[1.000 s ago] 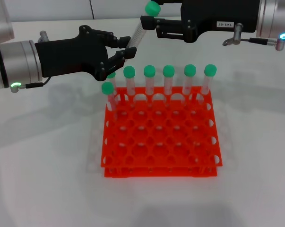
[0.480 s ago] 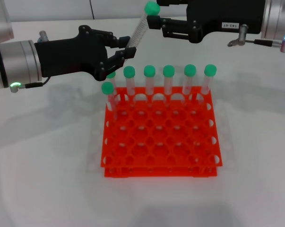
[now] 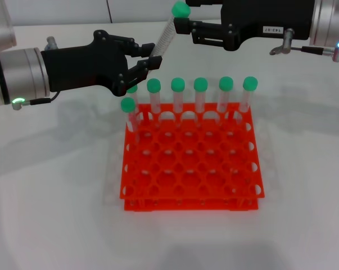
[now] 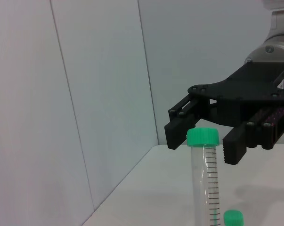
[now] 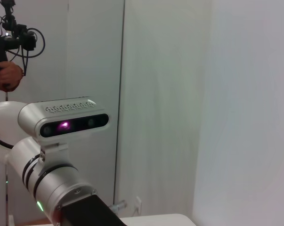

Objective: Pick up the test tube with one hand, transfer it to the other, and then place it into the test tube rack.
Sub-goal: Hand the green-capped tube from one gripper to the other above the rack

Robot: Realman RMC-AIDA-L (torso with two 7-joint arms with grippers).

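**Handover under way above the rack**

Head view: the left tool (image 3: 142, 66) pinches the lower end of the test tube (image 3: 165, 38), which leans up toward the right tool (image 3: 181, 27). The right tool's fingers sit around the green cap end. Seven other tubes stand in the test tube rack (image 3: 191, 169) on the white surface (image 3: 57, 214).

Left wrist view: the right tool (image 4: 205, 139) is spread, straddling the cap and not visibly touching it.

Right wrist view: the left arm and a person's hand with a black device show.

Pickup looks done; transfer and racking remain.
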